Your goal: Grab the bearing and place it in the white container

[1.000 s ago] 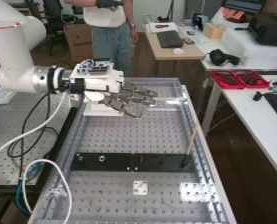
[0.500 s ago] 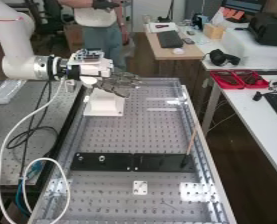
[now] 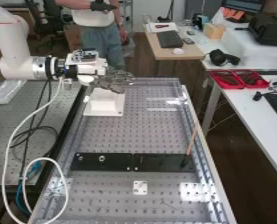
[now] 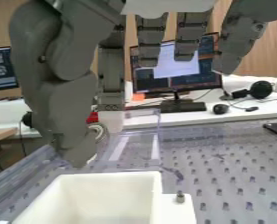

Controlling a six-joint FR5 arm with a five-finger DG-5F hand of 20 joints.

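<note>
Bearing [image 4: 97, 132]: 1, held just above the white container [image 4: 125, 177]. Hand [image 3: 112, 81]: 1, pinching the bearing btwn thumb & a pale fingertip, other fingers hanging fairly straight.

L to R, going by the container: 1 perforated bench [image 3: 9, 145] to its left, w/ loose cables [image 3: 30, 131] on it; 1 white container, w/ 1 small metal peg [image 4: 180, 197] on its side ledge; 2 black plates [image 3: 102, 162] on the near side of it, end to end, & 1 small white plate [image 3: 140, 188] nearer still; 1 thin rod [image 3: 191, 140], tilted, nearer & to its right; 2 red bins [image 3: 227, 85] well off to its right, side by side, dark bits in both.

Bearing's look: small silvery ring, partly hidden by the thumb; finer detail too small to tell.
</note>
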